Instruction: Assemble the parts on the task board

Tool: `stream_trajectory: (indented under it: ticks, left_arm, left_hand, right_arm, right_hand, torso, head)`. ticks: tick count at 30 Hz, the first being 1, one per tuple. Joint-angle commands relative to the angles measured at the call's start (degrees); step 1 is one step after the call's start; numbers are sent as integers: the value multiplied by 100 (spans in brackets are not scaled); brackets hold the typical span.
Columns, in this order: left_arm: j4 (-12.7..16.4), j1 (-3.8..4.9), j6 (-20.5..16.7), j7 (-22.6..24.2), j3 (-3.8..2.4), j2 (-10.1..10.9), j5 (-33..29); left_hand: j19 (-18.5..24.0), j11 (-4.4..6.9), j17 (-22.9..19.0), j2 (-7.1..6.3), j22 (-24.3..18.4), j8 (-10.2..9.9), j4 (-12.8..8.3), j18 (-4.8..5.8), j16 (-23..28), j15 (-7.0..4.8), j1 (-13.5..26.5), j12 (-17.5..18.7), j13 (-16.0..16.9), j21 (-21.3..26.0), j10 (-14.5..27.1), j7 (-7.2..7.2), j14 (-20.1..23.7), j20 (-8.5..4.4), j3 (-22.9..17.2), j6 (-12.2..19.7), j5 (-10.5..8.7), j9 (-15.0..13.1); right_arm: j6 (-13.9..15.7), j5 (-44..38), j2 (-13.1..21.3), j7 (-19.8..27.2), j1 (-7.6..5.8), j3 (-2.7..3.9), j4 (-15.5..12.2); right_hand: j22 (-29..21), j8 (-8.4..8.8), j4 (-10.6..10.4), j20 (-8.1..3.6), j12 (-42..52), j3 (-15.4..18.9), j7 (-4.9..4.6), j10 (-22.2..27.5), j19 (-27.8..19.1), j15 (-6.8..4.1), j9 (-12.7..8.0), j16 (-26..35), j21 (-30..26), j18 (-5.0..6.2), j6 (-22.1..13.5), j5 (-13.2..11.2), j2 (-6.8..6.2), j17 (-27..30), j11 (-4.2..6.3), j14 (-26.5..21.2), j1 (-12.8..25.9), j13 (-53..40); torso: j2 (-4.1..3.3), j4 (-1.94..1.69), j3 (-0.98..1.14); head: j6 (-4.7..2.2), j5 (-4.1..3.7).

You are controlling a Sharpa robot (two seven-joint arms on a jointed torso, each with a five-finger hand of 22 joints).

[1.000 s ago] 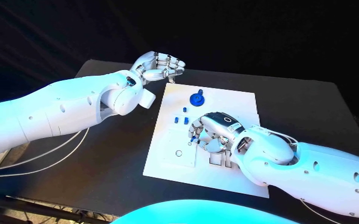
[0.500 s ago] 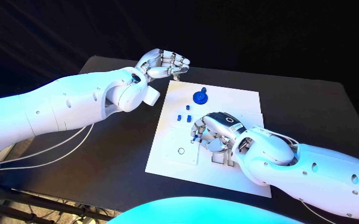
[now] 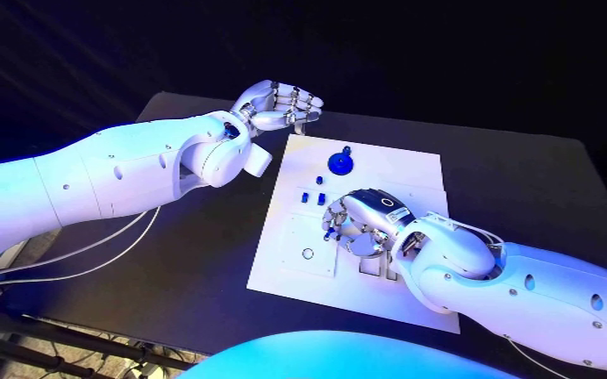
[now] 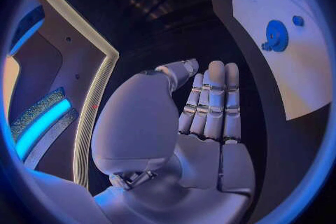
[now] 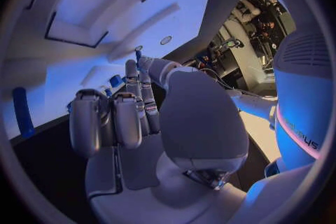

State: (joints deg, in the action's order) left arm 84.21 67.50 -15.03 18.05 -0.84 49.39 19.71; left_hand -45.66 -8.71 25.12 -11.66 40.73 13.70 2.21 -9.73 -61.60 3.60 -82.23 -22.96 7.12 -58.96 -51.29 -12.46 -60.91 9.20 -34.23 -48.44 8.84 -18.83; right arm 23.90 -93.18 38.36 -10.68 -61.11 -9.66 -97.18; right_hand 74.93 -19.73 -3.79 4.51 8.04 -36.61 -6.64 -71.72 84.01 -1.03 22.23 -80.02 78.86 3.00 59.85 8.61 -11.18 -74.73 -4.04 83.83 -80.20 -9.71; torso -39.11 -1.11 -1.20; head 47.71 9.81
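White task board (image 3: 411, 177) lies flat, carrying a blue round part (image 3: 339, 163) near its far edge

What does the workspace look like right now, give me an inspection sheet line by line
Surface: black table, task board lying flat on it.
Job's things: blue round part at the board's far end; small blue parts beside the right robot hand.
Clutter: nothing seen.
Robot hands: left robot hand raised off the board's far corner, fingers curled, holding nothing; right robot hand over the board's middle, a small blue piece at its fingertips, grip unclear.
Cables: white cables under the left arm.
Surroundings: dark backdrop.
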Motion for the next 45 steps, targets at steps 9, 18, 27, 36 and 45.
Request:
stream_trajectory:
  ticks: [9, 18, 27, 36, 45]
  left_arm:
    - [5, 3, 26, 19, -3, -5, -34]
    - [3, 3, 29, 12, -3, -4, -32]
    - [3, 4, 35, 5, -3, -3, -28]
    - [2, 4, 43, -2, -3, -3, -27]
    - [-2, 4, 42, -10, -3, 3, -25]
  left_hand:
    - [2, -4, -6, 52, -9, -35, 5, -81, 26, 38, 23, -31, -9, 29, 34, -9, -3, 22, 43, 30, -8, -2]
    - [1, -8, -6, 57, -14, -33, 4, -81, 25, 42, 23, -43, -9, 35, 52, -12, -2, 27, 51, 38, -8, -6]
    - [1, -8, -6, 57, -14, -33, 4, -81, 25, 42, 23, -43, -9, 35, 52, -12, -2, 27, 51, 38, -8, -6]
    - [1, -8, -6, 57, -14, -33, 4, -81, 25, 42, 23, -43, -9, 35, 52, -12, -2, 27, 51, 38, -8, -6]
    - [1, -10, -6, 62, -19, -27, 1, -82, 25, 45, 22, -59, -9, 41, 67, -14, 0, 32, 60, 42, -8, -11]
  right_arm:
    - [-121, -73, -25, 54, 13, -16, 12]
    - [-256, -75, -49, 6, 13, -23, 61]
    - [-393, -245, -87, -126, 13, -29, 108]
    - [-406, -341, -152, -137, 32, -49, 136]
    - [-372, -339, -126, -102, 50, -62, 110]
  right_hand:
    - [1230, -5, 23, -3, -26, 13, -41, -112, 235, -34, 11, 11, 36, -92, 3, 16, 15, 4, 104, 325, 71, -10]
    - [1228, -3, 23, -1, -33, 15, -41, -111, 233, -33, 14, 15, 29, -91, -1, 16, 17, 12, 102, 324, 83, -9]
    - [1221, 6, 22, 3, -60, 24, -42, -104, 225, -29, 22, 23, 4, -86, -18, -12, 22, 29, 98, 319, 124, -7]
    - [1214, 57, 21, 16, -132, 49, -56, -68, 216, -14, 26, 22, -23, -81, -87, -48, -24, 42, 79, 315, 233, -1]
    - [1180, 233, -76, 76, -344, 212, -133, 109, 175, 60, -11, 6, -149, -60, -254, 153, -263, 62, -14, 306, 557, 26]
  torso:
    - [4, 6, -2]
    - [4, 6, -2]
    - [4, 2, -3]
    - [0, -3, 2]
    - [9, 6, -4]
  head:
    - [-7, -9]
    - [-8, -18]
    - [-8, -32]
    - [-7, -29]
    - [0, -41]
